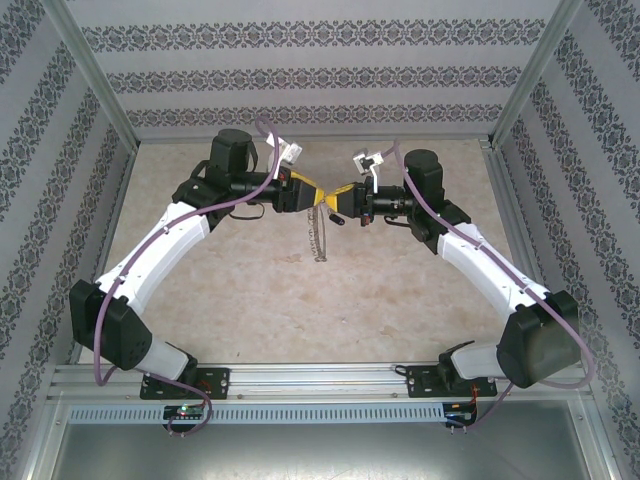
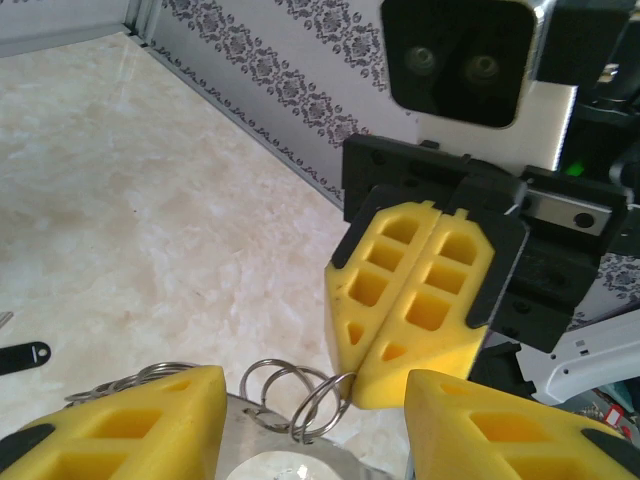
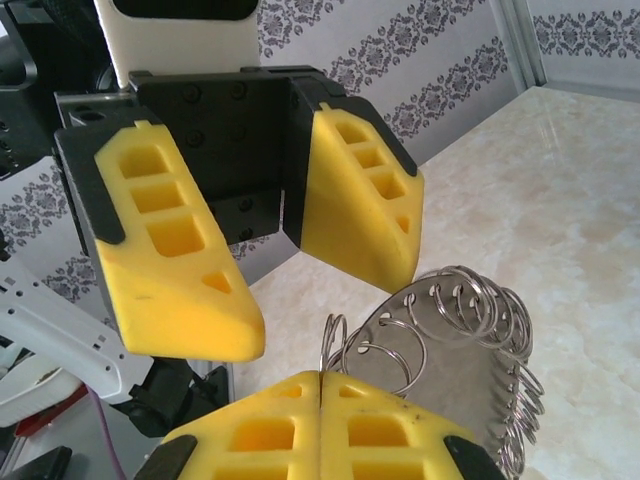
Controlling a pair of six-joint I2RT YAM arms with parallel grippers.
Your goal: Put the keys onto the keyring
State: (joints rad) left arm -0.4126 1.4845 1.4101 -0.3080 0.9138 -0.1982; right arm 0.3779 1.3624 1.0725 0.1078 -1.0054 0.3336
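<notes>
Item: keyring point(image 3: 455, 345). You have it pinched by one rim ring at the tips of your clenched right gripper point(image 3: 320, 390).
Left gripper point(image 3: 320, 300): facing the right one, fingers spread either side of the loop; contact cannot be told.
Key point(image 2: 22, 356): flat on the table point(image 2: 150, 200), well off beside your left gripper.

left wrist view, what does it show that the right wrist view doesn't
Left wrist's extra: the key, black-headed, lying on the table. Right wrist's extra: the keyring seen broadside, its wide rim fringed with small rings. Both: the right gripper shut on one of the keyring's small rings, and the left gripper open, facing it.
</notes>
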